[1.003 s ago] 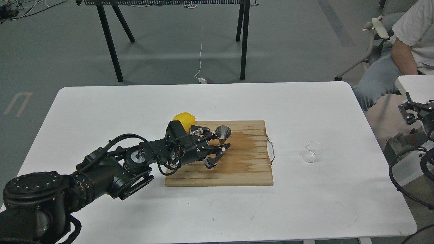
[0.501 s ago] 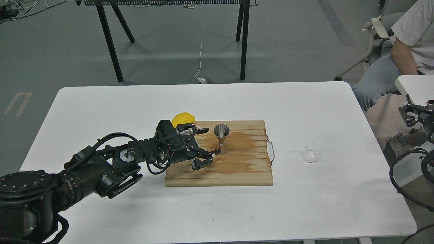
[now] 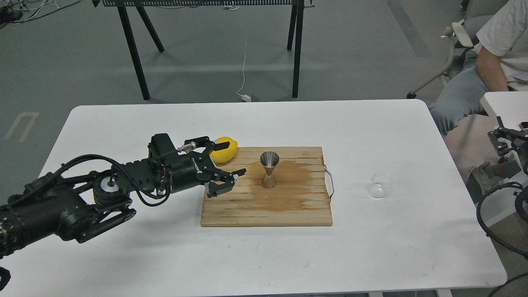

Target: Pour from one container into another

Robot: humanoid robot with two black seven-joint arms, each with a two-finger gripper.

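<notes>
The steel jigger (image 3: 269,169) stands upright on the wooden cutting board (image 3: 288,206), near its middle back. On the white table to the right of the board sits the clear glass beaker (image 3: 379,184), with nothing near it. My left gripper (image 3: 228,182) hovers over the board's left edge, open and empty, a hand's width left of the jigger. The right gripper (image 3: 502,139) is off the table at the far right edge of the view, seen small and dark.
A yellow lemon (image 3: 225,149) lies at the board's back left corner, just behind my left gripper. The board has a wet stain and a wire handle (image 3: 330,181) on its right side. A seated person (image 3: 491,62) is at the back right.
My left gripper has drawn back to the left, away from the jigger it was beside. The jigger stays upright on the board. The beaker has not moved.
</notes>
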